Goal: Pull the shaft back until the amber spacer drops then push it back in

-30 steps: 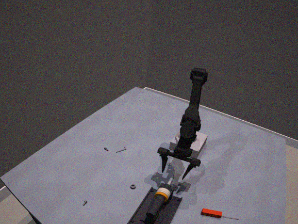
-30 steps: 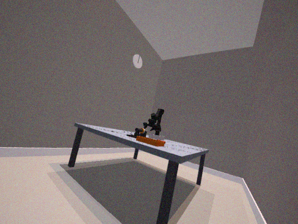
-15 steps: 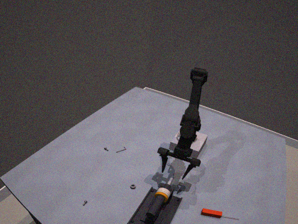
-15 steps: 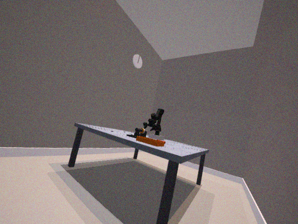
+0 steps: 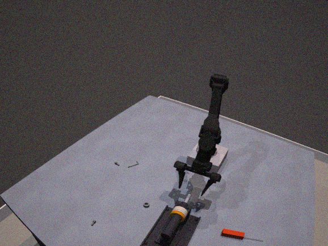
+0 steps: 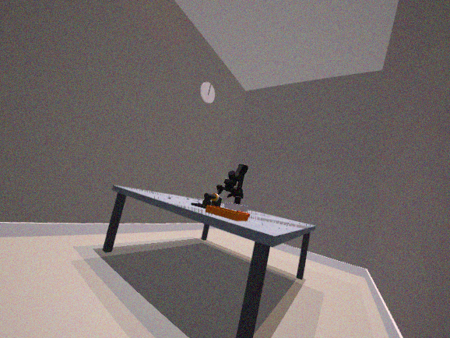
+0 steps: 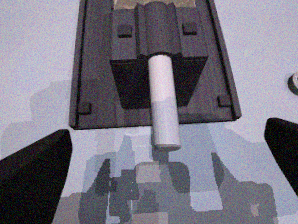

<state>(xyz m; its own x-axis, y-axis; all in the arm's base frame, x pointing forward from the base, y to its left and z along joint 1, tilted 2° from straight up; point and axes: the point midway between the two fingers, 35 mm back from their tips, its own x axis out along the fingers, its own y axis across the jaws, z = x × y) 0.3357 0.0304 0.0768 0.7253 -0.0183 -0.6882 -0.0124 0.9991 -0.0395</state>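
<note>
The pale shaft (image 5: 187, 198) (image 7: 165, 110) sticks out of the smaller dark support block (image 7: 157, 35), its free end towards the arm. Beyond that block, pale spacers (image 5: 180, 210) and the amber spacer (image 5: 177, 214) sit around the shaft, the amber one against the big dark housing (image 5: 171, 225). In the wrist view only a pale strip of the spacers shows at the top edge; the amber one is not seen there. My gripper (image 5: 190, 191) (image 7: 170, 132) is wide open and empty, its fingers on either side of the shaft's free end and apart from it.
The dark base plate (image 5: 187, 229) (image 7: 95, 95) carries the blocks. A red-handled screwdriver (image 5: 232, 234) (image 6: 227, 213) lies to one side. A small dark ring (image 5: 146, 204), a hex key (image 5: 133, 164) and small bolts (image 5: 117, 164) (image 5: 93, 223) lie on the other side.
</note>
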